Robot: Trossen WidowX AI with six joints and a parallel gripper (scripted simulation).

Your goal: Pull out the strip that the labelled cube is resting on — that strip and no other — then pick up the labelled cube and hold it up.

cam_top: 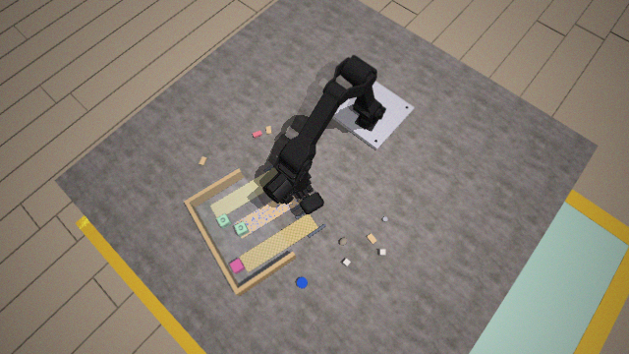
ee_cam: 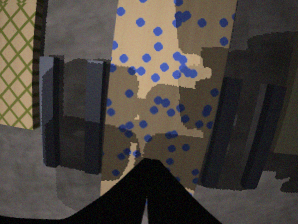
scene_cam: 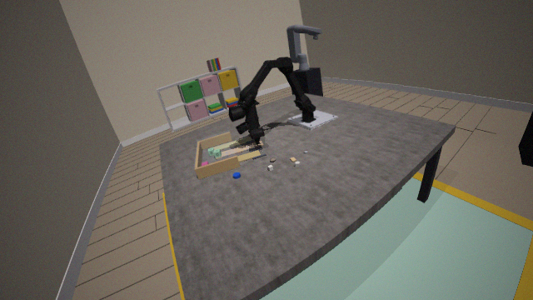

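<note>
Taking the wooden tray (cam_top: 212,187) on the table (cam_top: 442,197) as our landmark, we are seeing three strips lying inside it side by side, long axes running from its closed far-left wall toward its open right end. At the left end, one green cube (cam_top: 223,220) is sitting on the plain yellow strip (cam_top: 235,199) and another green cube (cam_top: 240,228) on the blue-dotted strip (cam_top: 267,216); we cannot tell which carries the label. A pink cube (cam_top: 237,265) is lying at the end of the lattice strip (cam_top: 280,242). At the tray's open end our tool (ee_cam: 145,183) is gripping the dotted strip's right end, fingers closed on either side of it.
</note>
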